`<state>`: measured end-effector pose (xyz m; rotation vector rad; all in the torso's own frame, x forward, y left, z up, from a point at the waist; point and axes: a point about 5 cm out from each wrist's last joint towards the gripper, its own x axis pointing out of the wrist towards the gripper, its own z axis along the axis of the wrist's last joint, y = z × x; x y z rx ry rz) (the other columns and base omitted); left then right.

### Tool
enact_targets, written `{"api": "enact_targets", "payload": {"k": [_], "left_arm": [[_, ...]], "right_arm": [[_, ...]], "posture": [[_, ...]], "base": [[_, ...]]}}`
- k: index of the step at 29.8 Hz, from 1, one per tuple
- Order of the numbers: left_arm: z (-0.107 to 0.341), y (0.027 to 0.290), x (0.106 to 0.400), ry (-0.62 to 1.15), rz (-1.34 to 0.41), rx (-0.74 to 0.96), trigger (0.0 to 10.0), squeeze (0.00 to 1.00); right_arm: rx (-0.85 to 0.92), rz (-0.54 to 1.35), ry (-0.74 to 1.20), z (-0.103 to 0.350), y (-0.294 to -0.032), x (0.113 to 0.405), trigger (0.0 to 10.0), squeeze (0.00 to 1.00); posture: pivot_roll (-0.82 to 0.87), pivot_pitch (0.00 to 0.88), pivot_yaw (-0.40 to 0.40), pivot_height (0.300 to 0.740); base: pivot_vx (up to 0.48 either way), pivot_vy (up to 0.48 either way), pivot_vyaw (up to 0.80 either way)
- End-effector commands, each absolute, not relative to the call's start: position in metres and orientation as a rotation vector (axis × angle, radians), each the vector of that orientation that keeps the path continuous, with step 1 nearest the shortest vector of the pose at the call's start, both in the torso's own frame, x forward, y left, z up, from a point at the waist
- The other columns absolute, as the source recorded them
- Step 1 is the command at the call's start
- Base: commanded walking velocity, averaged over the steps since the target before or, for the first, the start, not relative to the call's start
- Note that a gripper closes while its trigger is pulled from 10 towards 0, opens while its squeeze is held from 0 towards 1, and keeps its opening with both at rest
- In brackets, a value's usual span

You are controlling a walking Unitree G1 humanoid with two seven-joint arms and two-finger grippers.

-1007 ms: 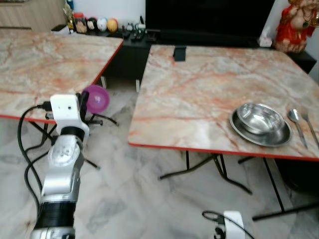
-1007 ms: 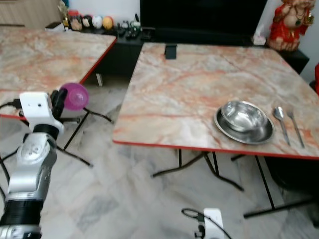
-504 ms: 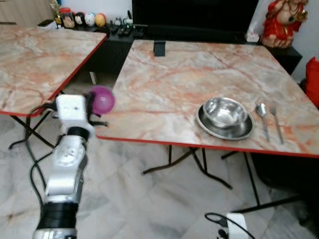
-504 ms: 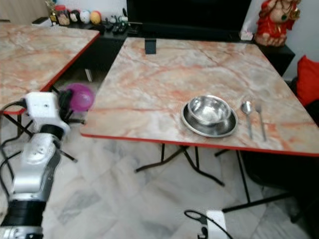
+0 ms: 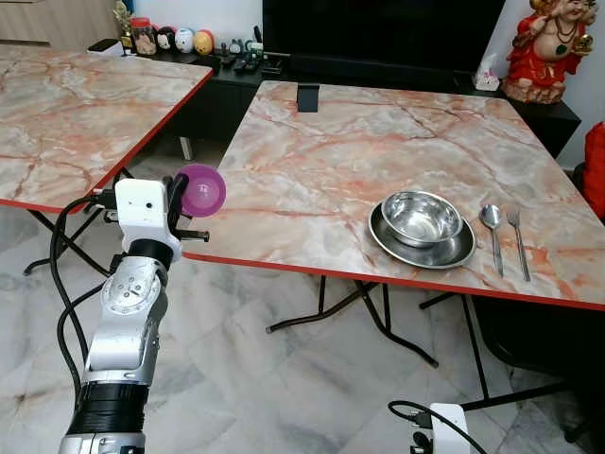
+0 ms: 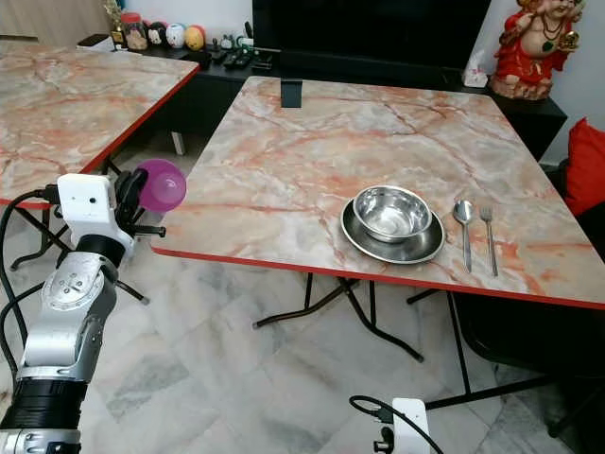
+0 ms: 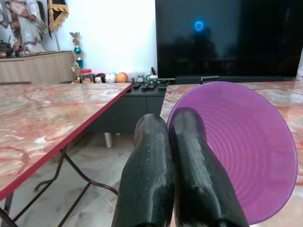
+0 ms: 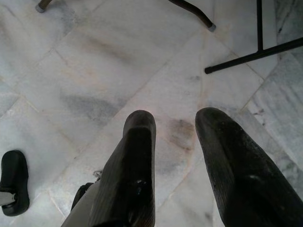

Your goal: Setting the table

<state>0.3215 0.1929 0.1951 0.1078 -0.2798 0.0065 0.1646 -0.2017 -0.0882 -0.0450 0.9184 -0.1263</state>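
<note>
Room: two marble-top folding tables on a pale marble floor (image 5: 284,378).
Near table (image 5: 321,180) and second table (image 5: 66,104) stand apart, both red-edged on black legs. Behind them: dark TV (image 5: 378,28), low black cabinet (image 5: 227,90), white wall (image 7: 113,33), red figurine (image 5: 548,47).

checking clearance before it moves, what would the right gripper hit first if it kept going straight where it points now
The right gripper points down at the marble floor, so the floor would likely come first; nothing lies between as far as the wrist view shows.

Home living rm: TV (image 5: 378,33), marble tables (image 5: 359,161).
</note>
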Motion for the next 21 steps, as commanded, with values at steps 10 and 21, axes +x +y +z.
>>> {"api": "enact_targets", "payload": {"k": [10,21], "left_arm": [[0.2008,0.1908,0.3232,-0.290,-0.003,0.096,10.0,0.00],[0.2015,0.1877,0.3244,-0.294,-0.015,0.091,10.0,0.00]], "right_arm": [[-0.045,-0.131,0.906,-0.0872,-0.2035,0.1655,10.0,0.00],[-0.046,-0.128,0.908,-0.0876,-0.2025,0.1648,10.0,0.00]], "posture": [[0.11,0.000,-0.047,0.728],[0.10,0.000,-0.043,0.728]], "base": [[0.174,0.000,-0.27],[0.318,0.000,0.00]]}}
